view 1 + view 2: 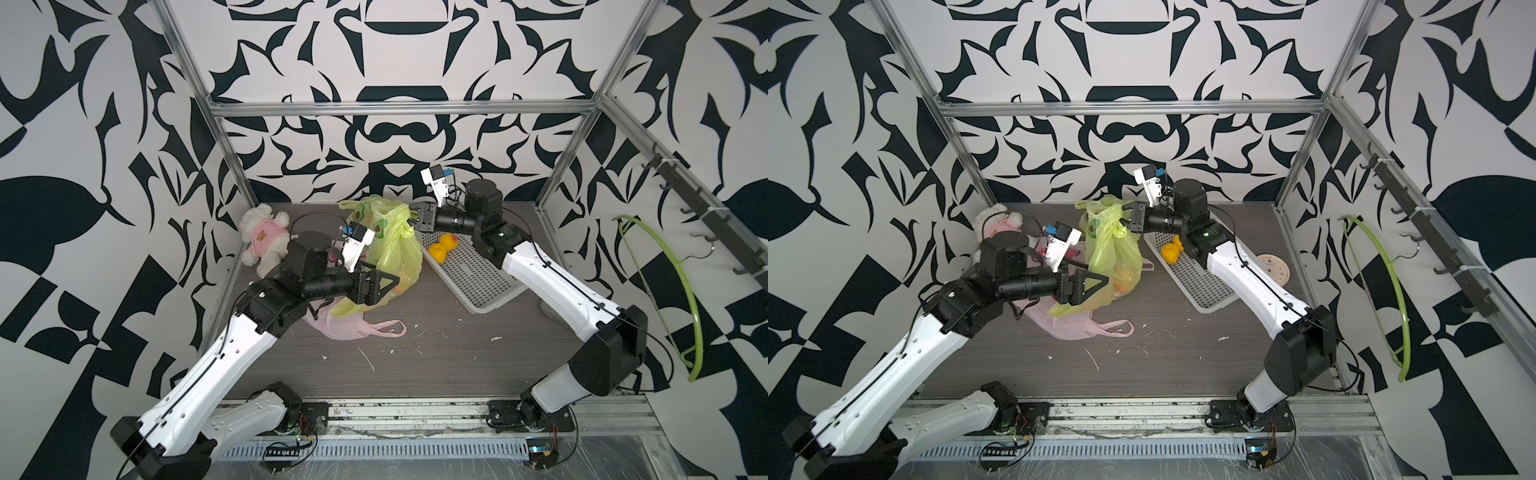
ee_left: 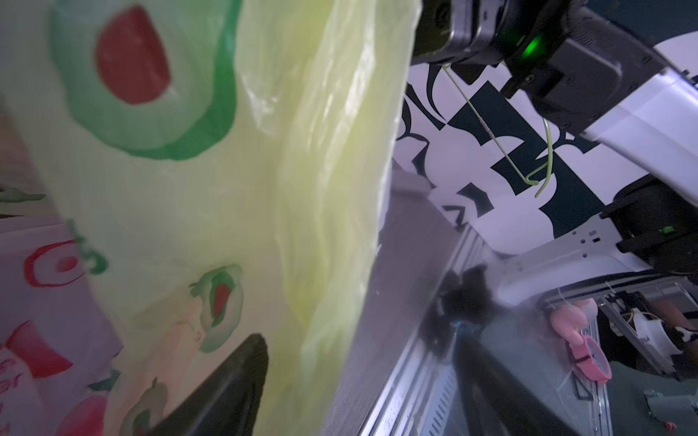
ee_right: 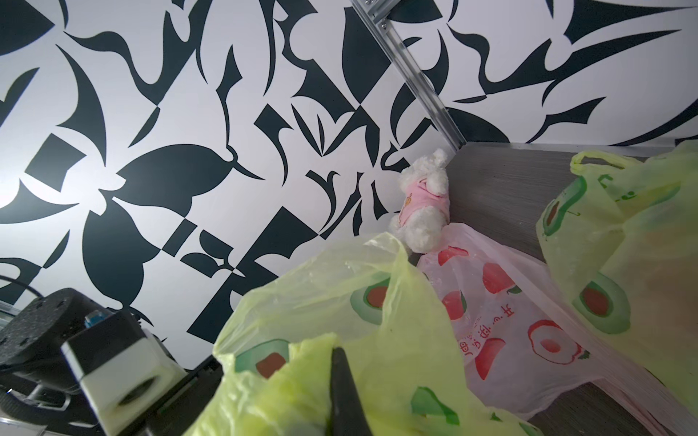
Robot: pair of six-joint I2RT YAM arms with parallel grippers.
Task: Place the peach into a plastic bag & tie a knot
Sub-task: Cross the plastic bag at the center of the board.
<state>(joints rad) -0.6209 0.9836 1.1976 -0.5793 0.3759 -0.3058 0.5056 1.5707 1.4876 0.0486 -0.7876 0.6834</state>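
Pink thin plastic bag lies flat at the near side of the grey wood-grain table, part under the left arm, and plays no part now.

Just past it is the left gripper – jaws wide apart, nothing pinched. In the left wrist view the two dark fingers stand well apart with loose film hanging by them. It sits level with the lower belly of the yellow-green avocado-print plastic bag, close to it or brushing it.

The peach shows as an orange-yellow round blur through the bag wall, low in the bag near the table, just beside the left fingertips, so the loading step reads as done.

Farther back and to the right, the white perforated plastic tray holds two more orange-yellow fruits at its far end.

The right gripper is clamped shut on gathered film at the top of the green bag and holds it up – one dark finger shows among the plastic. The free handle loop stands at the far side.

The white plush toy in a pink shirt sits in the far left corner.

Step in hand is probably the start of the knot. The next move likely needs the left gripper to rise to the free loop, close on it, then cross it over the held side. The film is slippery, so a thin pinch may slide out.
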